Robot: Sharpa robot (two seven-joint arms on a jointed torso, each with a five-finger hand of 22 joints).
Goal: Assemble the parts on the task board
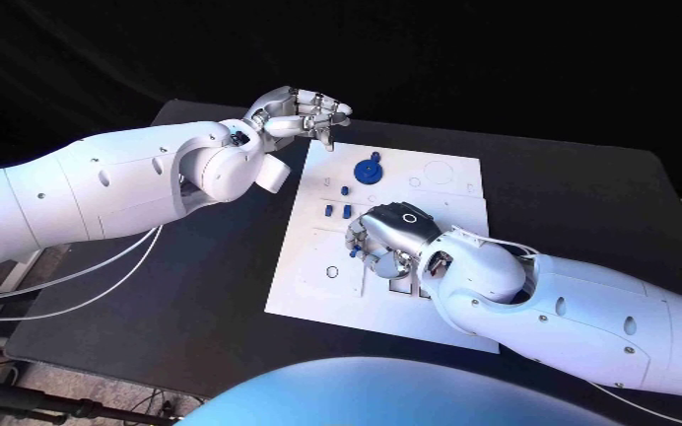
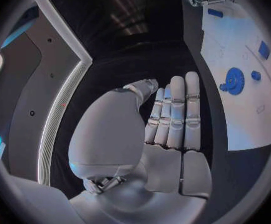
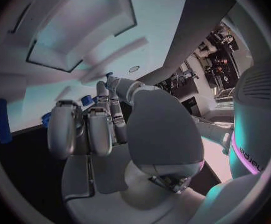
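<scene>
On white task board, right robot hand curled, grasp unclear, left robot hand empty, writing unreadable.

**Plastic, metal and matt black**

We see a matt, smooth white task board that looks like plastic or painted sheet. On it the blue gear and the small blue pegs look like smooth plastic. Both arms wear glossy white shells. The left hand and right hand show brushed silver metal. The table is matt black.
</scene>
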